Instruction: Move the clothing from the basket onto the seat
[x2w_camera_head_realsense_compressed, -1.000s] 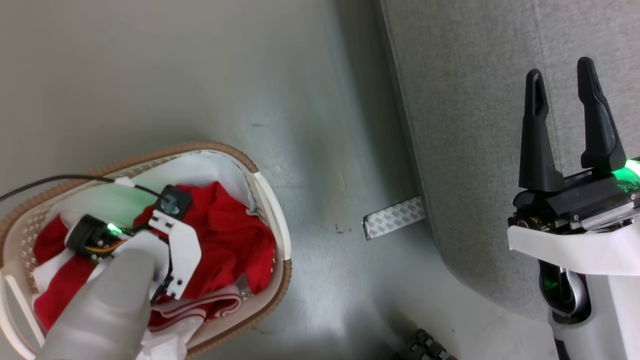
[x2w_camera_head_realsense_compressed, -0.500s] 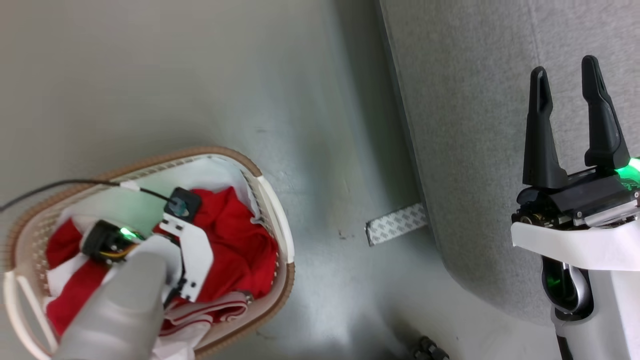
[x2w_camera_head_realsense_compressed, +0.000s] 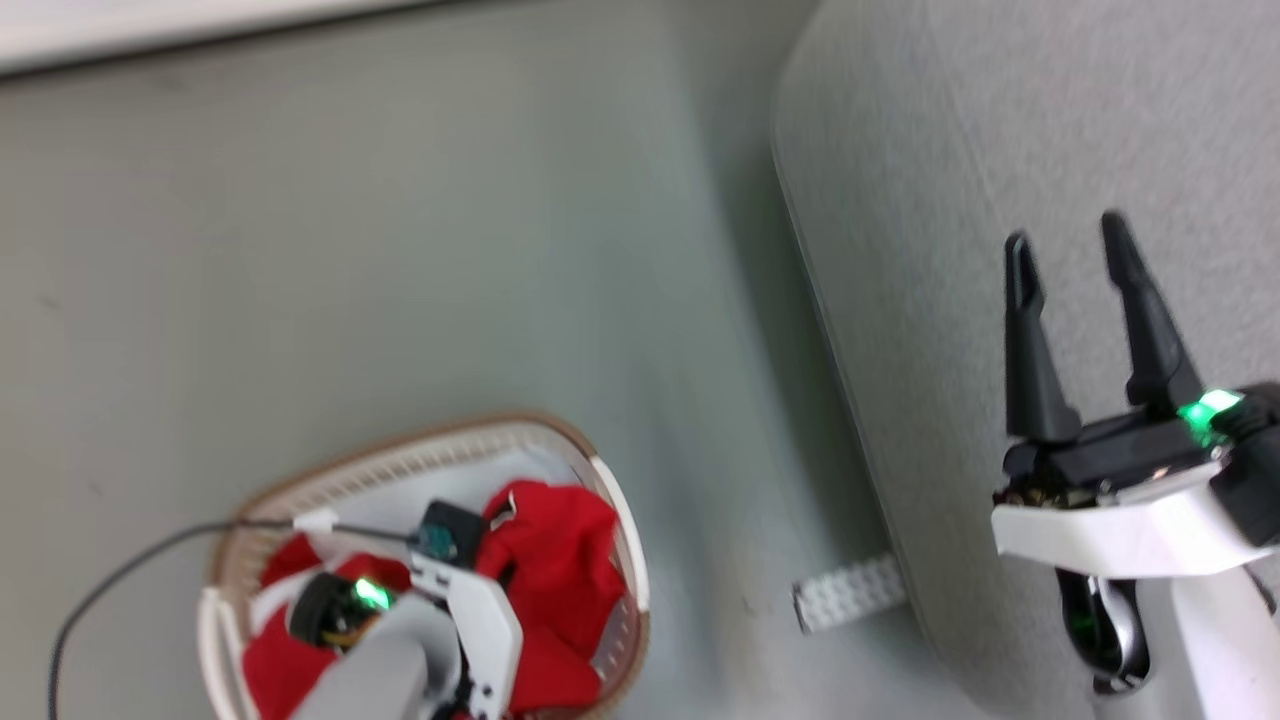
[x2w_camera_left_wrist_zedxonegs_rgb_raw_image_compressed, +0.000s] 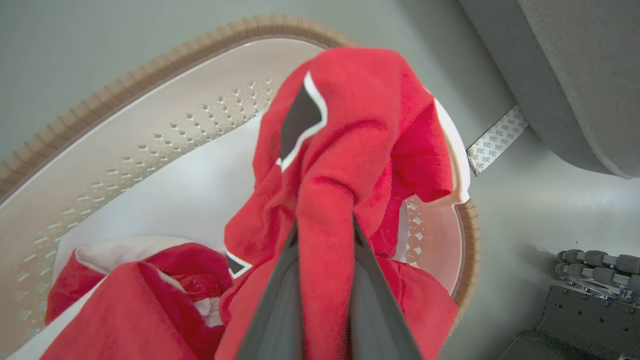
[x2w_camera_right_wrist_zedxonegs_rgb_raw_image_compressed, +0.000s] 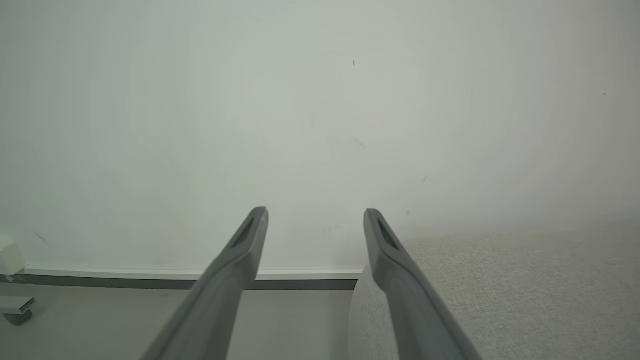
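Left tool (x2w_camera_left_wrist_zedxonegs_rgb_raw_image_compressed: 325, 227): clamping a fold of the red garment (x2w_camera_left_wrist_zedxonegs_rgb_raw_image_compressed: 350, 125) over the basket (x2w_camera_left_wrist_zedxonegs_rgb_raw_image_compressed: 150, 75).
Right tool (x2w_camera_head_realsense_compressed: 1065, 232): hovering over the grey seat (x2w_camera_head_realsense_compressed: 950, 120), fingers standing apart.

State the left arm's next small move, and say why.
Likely raise the left gripper straight up: it pinches a red garment whose lower folds hang inside the basket, and the seat stands beside it.
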